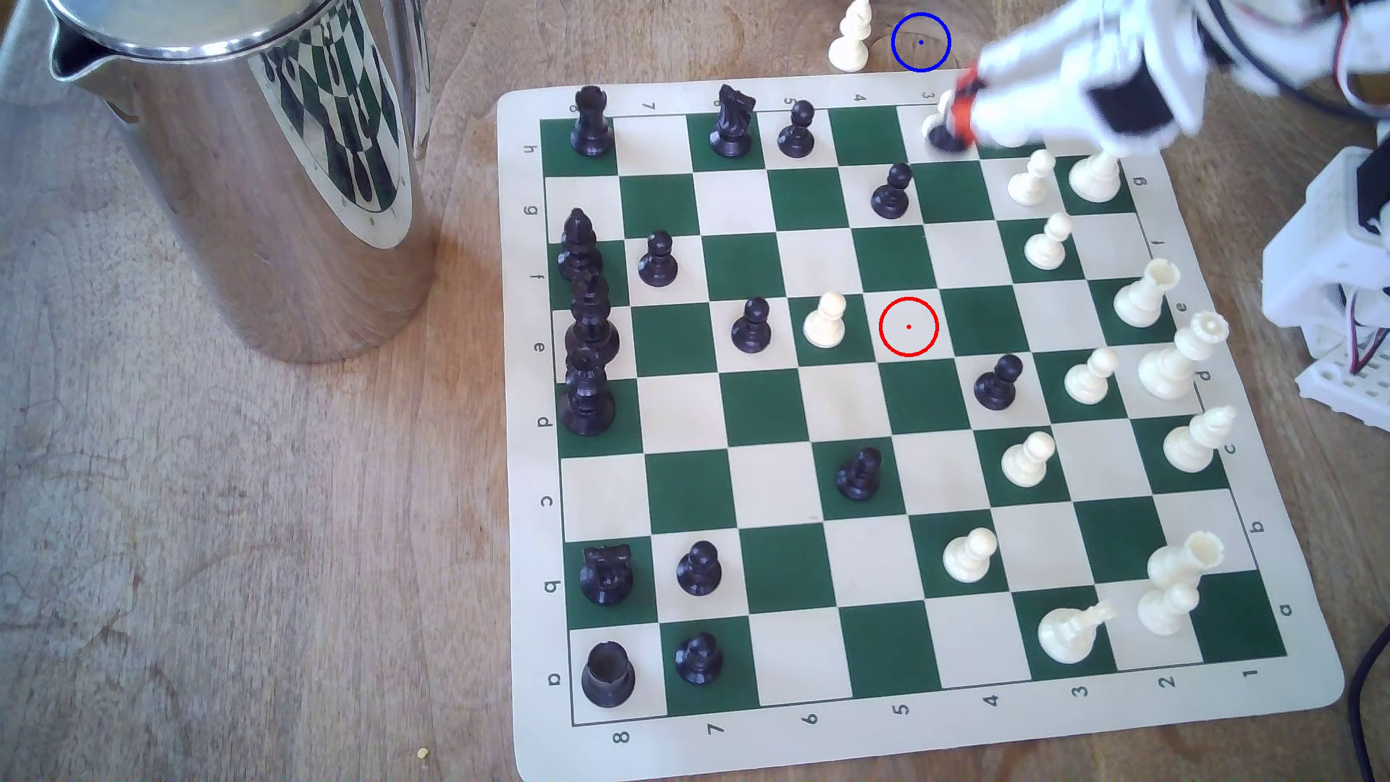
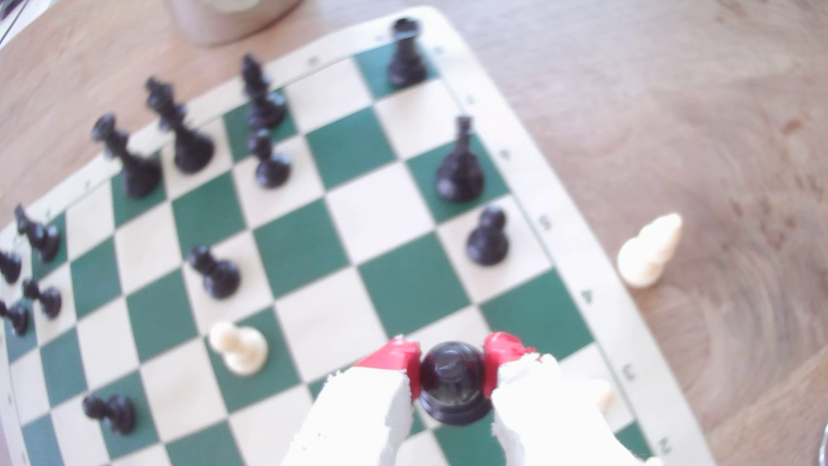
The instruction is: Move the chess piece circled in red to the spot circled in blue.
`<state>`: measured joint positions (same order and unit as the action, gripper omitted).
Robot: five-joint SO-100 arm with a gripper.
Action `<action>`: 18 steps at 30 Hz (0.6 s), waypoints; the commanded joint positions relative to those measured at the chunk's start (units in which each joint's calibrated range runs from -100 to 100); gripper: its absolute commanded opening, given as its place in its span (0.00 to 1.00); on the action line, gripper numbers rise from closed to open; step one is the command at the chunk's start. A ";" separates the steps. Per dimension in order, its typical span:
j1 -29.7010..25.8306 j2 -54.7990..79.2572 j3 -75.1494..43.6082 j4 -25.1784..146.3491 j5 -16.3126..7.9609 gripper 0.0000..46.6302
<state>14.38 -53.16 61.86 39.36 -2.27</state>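
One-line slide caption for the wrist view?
Red-tipped gripper shut on a black bishop above the green-and-cream chessboard.

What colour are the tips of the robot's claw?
Red. The gripper's fingertips pinch the black bishop, clearest in the wrist view.

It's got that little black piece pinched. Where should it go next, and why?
Probably a short carry past the board's edge to the blue-ringed spot. The gripper is shut on the black bishop, still over the board's edge, and a white piece stands beside that spot.
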 commanded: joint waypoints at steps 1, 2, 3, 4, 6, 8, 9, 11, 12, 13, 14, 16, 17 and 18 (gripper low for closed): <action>6.70 0.45 -6.01 -0.38 1.51 0.00; 8.50 1.80 -6.01 -1.03 1.90 0.00; 9.28 2.48 -6.01 -1.44 2.05 0.00; 9.98 3.33 -6.01 -1.93 2.20 0.00; 11.55 5.45 -6.01 -3.74 2.49 0.00; 13.74 9.70 -6.01 -7.50 2.78 0.00; 14.36 11.31 -6.01 -8.98 2.78 0.00; 15.54 14.62 -6.01 -12.09 2.88 0.00; 15.77 15.56 -6.01 -12.91 2.88 0.00; 16.01 16.58 -6.01 -13.81 2.98 0.00; 16.55 18.27 -6.01 -15.45 3.13 0.00; 17.10 20.48 -6.10 -17.41 3.13 0.00; 17.34 21.67 -6.10 -18.48 3.13 0.01; 17.49 22.86 -6.10 -19.46 3.13 0.01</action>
<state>31.05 -33.22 60.60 24.62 0.61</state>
